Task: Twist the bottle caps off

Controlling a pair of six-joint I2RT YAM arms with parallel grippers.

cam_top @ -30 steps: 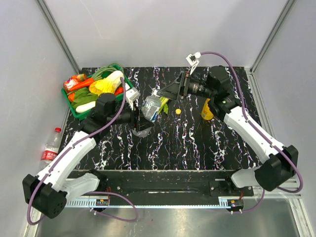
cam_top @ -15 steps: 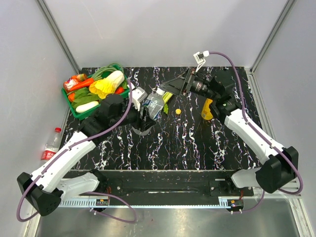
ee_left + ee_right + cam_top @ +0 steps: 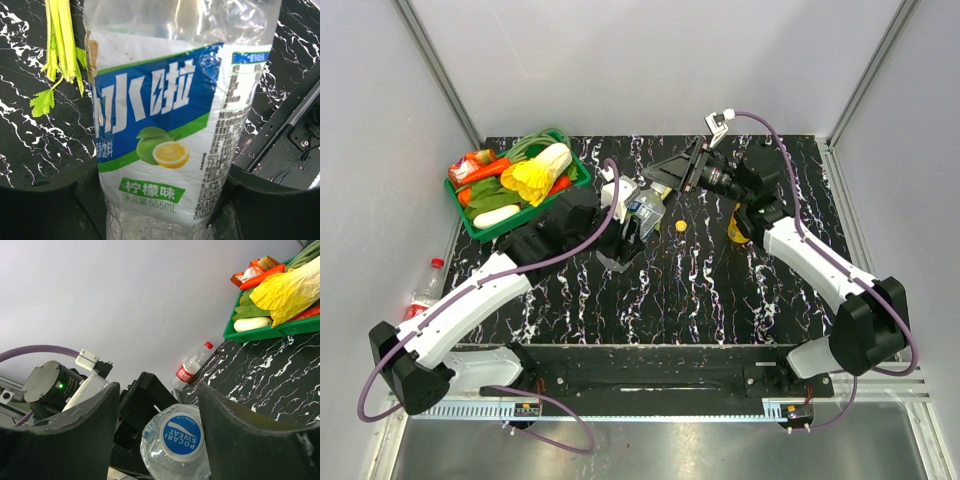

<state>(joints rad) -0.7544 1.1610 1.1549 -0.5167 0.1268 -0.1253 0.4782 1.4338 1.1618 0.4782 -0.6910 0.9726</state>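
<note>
Right tool [image 3: 157, 436] has reached the round blue cap [image 3: 183, 436], jaws apart; left tool [image 3: 628, 232] clamps the clear blue-labelled bottle [image 3: 160, 125]: unscrewing may begin.

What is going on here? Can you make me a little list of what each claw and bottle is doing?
left claw: shut on the blue-label bottle, holding it tilted
right claw: open, a finger on each side of the blue cap
blue cap: on its bottle
yellow cap: loose on the table
orange bottle: standing on the table's right side
red-label bottle: beside the table, red cap on
</note>
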